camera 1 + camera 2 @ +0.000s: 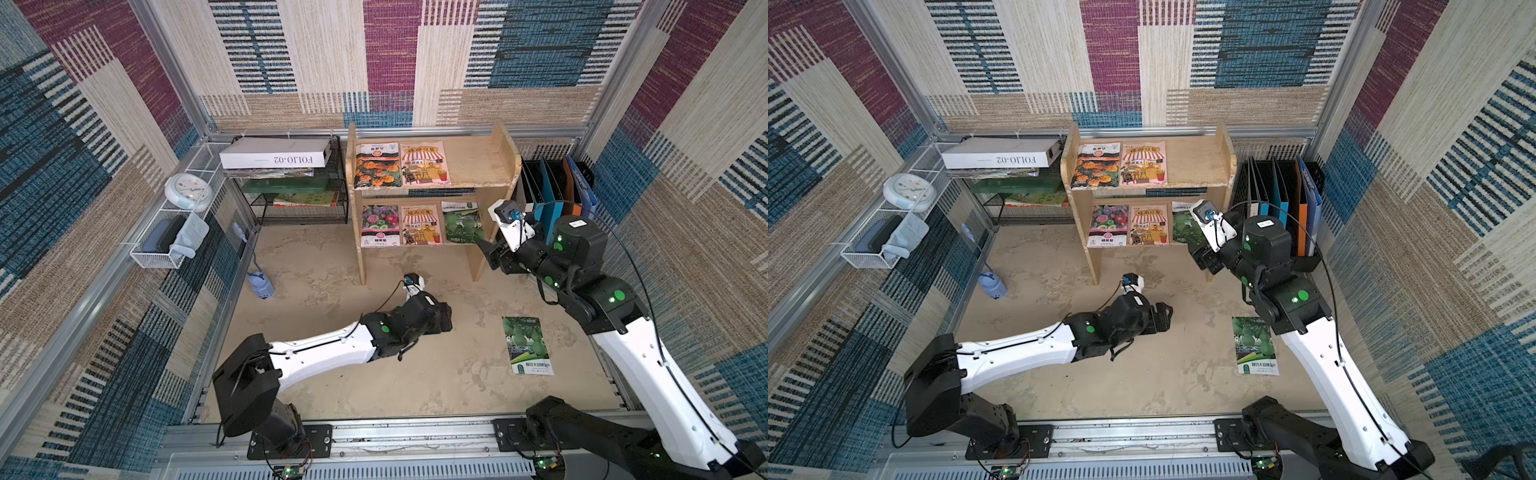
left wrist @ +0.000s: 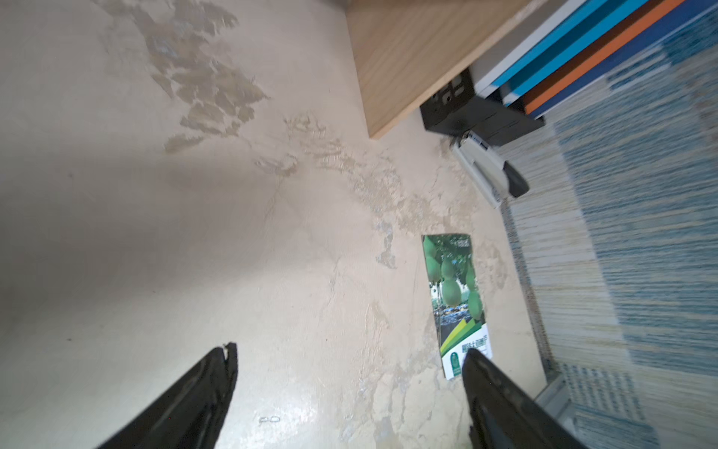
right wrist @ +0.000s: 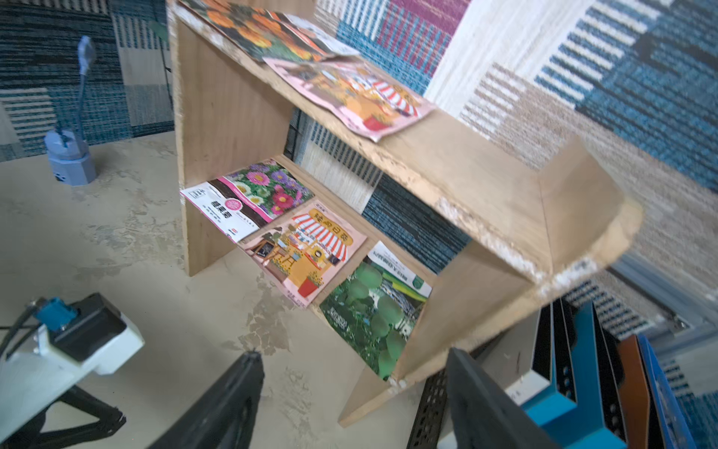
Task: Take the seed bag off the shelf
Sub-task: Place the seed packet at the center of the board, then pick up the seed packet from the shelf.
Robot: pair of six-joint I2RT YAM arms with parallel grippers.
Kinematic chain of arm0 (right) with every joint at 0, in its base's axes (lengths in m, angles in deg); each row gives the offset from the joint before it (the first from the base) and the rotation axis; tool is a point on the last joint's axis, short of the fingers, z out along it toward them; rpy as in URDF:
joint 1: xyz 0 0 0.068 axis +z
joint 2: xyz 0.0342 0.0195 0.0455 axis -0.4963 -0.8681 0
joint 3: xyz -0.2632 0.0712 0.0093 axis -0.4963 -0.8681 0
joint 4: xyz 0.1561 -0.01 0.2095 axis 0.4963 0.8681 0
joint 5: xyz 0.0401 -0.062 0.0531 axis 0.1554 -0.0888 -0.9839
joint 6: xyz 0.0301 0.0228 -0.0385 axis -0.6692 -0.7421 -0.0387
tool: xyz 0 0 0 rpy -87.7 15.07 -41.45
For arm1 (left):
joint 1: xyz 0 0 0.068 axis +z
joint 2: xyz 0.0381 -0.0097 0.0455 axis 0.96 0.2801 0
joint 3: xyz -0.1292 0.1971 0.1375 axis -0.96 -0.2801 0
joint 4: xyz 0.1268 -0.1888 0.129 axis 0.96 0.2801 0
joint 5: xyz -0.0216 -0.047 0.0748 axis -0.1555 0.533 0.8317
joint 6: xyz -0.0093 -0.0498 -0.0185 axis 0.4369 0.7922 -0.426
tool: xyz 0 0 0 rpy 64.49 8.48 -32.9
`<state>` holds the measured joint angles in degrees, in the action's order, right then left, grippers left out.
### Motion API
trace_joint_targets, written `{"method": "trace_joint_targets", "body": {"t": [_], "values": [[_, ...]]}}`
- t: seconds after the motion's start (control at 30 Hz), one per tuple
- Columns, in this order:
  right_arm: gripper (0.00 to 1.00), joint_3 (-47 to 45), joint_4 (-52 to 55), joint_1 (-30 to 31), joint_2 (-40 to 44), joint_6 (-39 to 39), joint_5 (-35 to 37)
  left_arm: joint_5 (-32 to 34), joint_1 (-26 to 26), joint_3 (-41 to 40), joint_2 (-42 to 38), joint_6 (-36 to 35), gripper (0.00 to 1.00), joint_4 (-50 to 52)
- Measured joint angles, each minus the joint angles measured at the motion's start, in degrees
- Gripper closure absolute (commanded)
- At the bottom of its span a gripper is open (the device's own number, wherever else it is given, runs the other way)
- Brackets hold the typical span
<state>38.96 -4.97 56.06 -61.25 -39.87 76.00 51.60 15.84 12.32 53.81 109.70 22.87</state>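
Right claw hangs spread, gripping nothing, just in front of the lower tier of the pale plank shelf, whose front edges are chipped. Nearest the jaws, a glossy green seed bag lies flat on that tier. Left claw, also spread, hovers over the mottled beige worktop. Its wrist view shows a second green bag lying there, which the right wrist view misses.

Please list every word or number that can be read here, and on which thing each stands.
"FOLIO-02": on the white box, upside down in both top views.
Seed bags on the shelf, green bag on the table: Chinese print, too blurred to read.
Clock dial: too small to read.
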Motion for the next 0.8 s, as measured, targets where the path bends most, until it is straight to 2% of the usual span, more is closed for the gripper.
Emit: {"method": "trace_joint_targets", "body": {"t": [0.17, 0.37, 0.57, 0.8], "values": [[0.24, 8.8, 1.2, 1.3, -6.7, 6.3, -4.8, -7.9, 3.5, -0.1, -10.8, -5.9, 0.02, 0.0], [0.25, 20.3, 4.3, 2.4, -16.3, 12.4, -6.7, -16.9, 8.9, 0.5, -18.9, -10.6, 0.01, 1.4], [0.28, 33.4, 7.9, 3.7, -27.5, 16.8, -6.2, -26.0, 16.4, -1.1, -22.7, -10.1, 0.01, 1.5], [0.29, 42.4, 11.0, 4.0, -36.5, 19.9, -3.5, -34.2, 20.6, -1.4, -22.3, -7.6, 0.01, 0.0]]}}
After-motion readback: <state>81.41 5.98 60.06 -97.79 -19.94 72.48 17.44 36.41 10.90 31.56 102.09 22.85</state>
